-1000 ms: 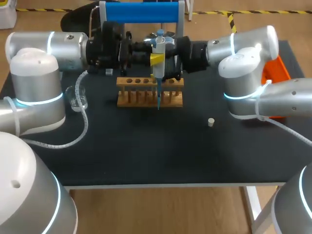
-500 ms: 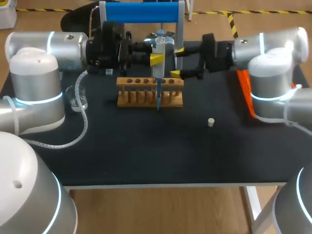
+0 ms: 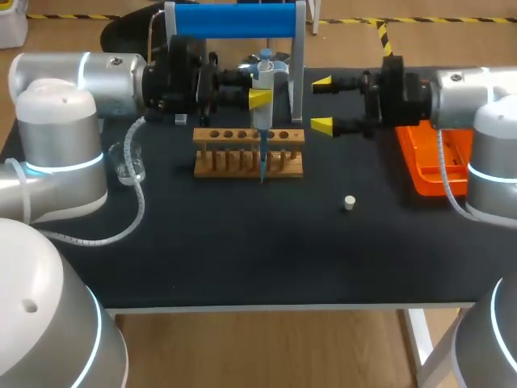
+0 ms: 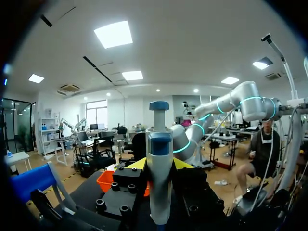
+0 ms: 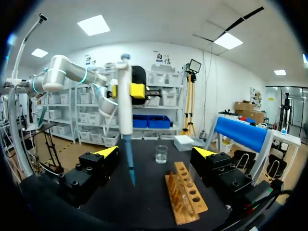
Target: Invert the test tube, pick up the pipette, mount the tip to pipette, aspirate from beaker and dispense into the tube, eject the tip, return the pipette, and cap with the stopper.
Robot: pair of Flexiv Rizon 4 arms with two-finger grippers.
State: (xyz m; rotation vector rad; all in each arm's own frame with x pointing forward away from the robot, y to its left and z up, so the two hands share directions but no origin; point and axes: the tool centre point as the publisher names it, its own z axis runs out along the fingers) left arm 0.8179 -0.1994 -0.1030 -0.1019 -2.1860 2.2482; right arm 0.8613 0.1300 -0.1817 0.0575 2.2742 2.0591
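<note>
My left gripper [image 3: 260, 95] is shut on the white and blue pipette [image 3: 263, 81], holding it upright above the wooden tube rack [image 3: 249, 152]. The pipette's blue tip [image 3: 262, 166] hangs down in front of the rack's right half. In the left wrist view the pipette [image 4: 159, 178] stands between the yellow fingertips [image 4: 137, 164]. My right gripper [image 3: 323, 103] is open, to the right of the pipette and clear of it. From the right wrist the pipette [image 5: 125, 101] and its tip [image 5: 130, 166] hang ahead of the open gripper [image 5: 156, 151], next to the rack [image 5: 187, 197]. A white stopper [image 3: 349, 202] lies on the table.
A glass beaker [image 3: 129, 162] stands at the left, also seen as the beaker [image 5: 161, 154] beyond the rack. A blue-topped stand [image 3: 234, 20] rises behind the rack. An orange tray [image 3: 440, 158] sits at the right edge under my right arm.
My right arm has drawn back to the right, away from the pipette, with its gripper open, uncovering the orange tray. The left arm and the pipette have stayed put.
</note>
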